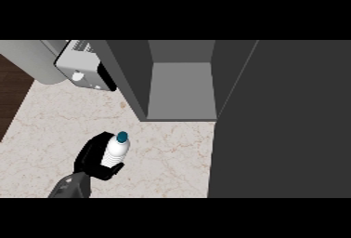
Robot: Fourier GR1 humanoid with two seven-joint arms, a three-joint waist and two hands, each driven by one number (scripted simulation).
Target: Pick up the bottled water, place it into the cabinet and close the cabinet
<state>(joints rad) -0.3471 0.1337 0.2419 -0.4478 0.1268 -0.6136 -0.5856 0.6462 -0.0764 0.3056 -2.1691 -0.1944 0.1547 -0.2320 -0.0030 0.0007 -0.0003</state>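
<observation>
So far, only the first step looks done: the left robot hand (96, 160) has its fingers and thumb curled round the bottle (117, 151), which stands upright in the grasp with its blue cap (122, 136) showing above the fingers. Whether the bottle's base has left the table (171, 158) cannot be told from this steep angle. The right robot hand is not in view.

What is left, judging by how things lie: carrying the bottle up and to the right of the robot hand into the cabinet (179, 88), setting it down on the grey shelf floor inside, letting go, and then swinging the door (281, 125) shut. The cabinet stands open, its hollow beyond the robot hand and somewhat to the right, well apart from the bottle. The door is the broad dark panel far to the right of the robot hand (it fills most of that side of the view), so the way into the opening looks free, though the bottle will need to pass between the cabinet's left wall and that door.

The table is pale marble-patterned stone, bare around the robot hand. Beyond and slightly left of the robot hand sits a light grey appliance (86, 67) with a small knob, its make unclear. At the far left, a strip of dark wood floor (12, 93) shows past the table's edge.
</observation>
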